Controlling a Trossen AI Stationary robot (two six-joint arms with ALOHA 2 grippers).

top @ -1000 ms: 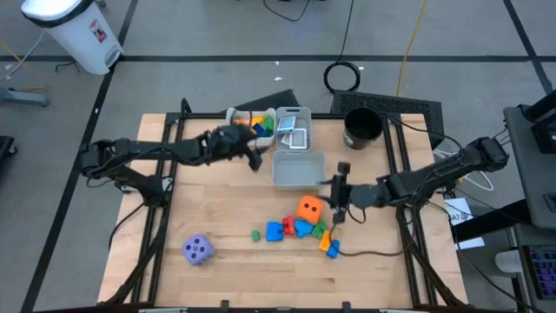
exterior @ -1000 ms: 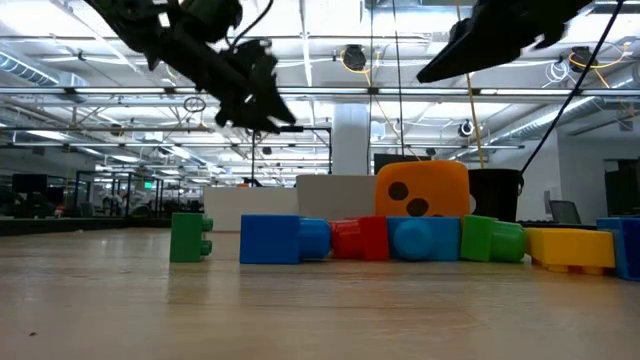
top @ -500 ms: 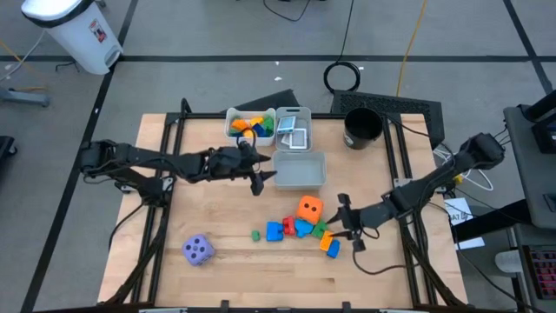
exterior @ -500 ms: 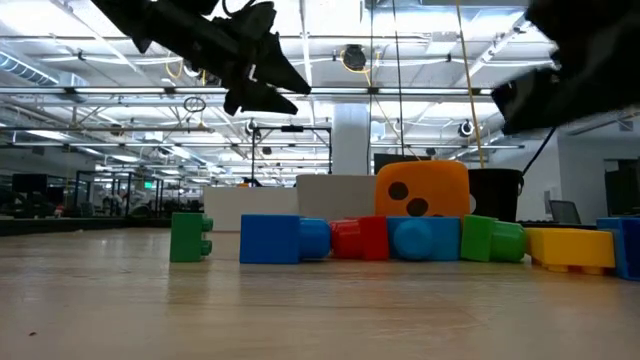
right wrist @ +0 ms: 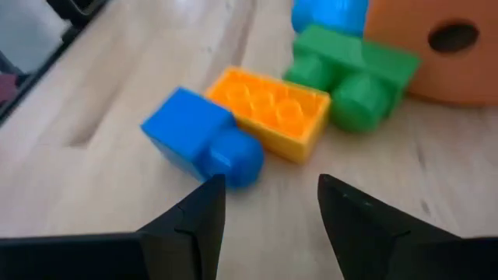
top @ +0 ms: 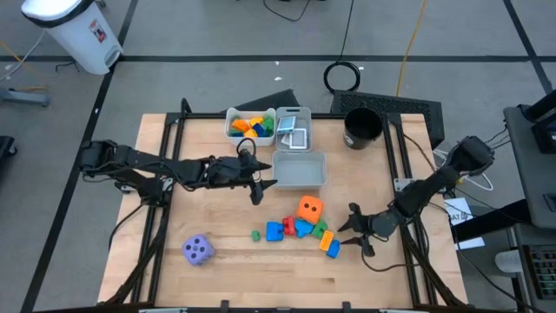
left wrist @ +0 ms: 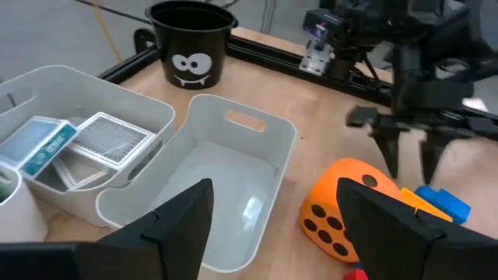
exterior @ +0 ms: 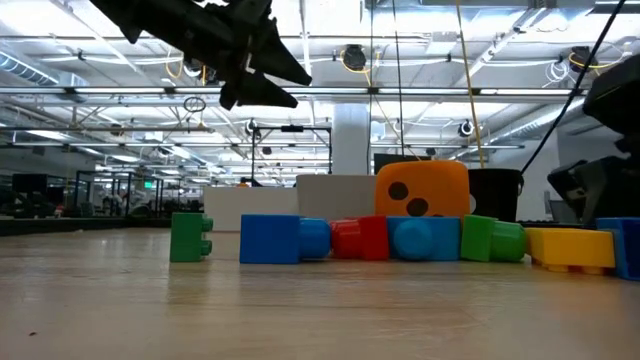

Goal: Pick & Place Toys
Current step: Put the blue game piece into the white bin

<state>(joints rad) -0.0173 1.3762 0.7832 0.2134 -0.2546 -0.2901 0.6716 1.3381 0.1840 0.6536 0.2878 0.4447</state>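
Bright, even overhead light from ceiling strips (exterior: 420, 45); soft shadows; blurred close-up blocks (right wrist: 268, 113) at the right wrist.

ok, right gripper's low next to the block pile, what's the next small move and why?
Probably ease the right gripper forward over the blue block, then close. Its fingers are open, nothing sits between them, and that block lies directly ahead at the pile's edge, beside the yellow block. The left gripper waits by the empty bin.
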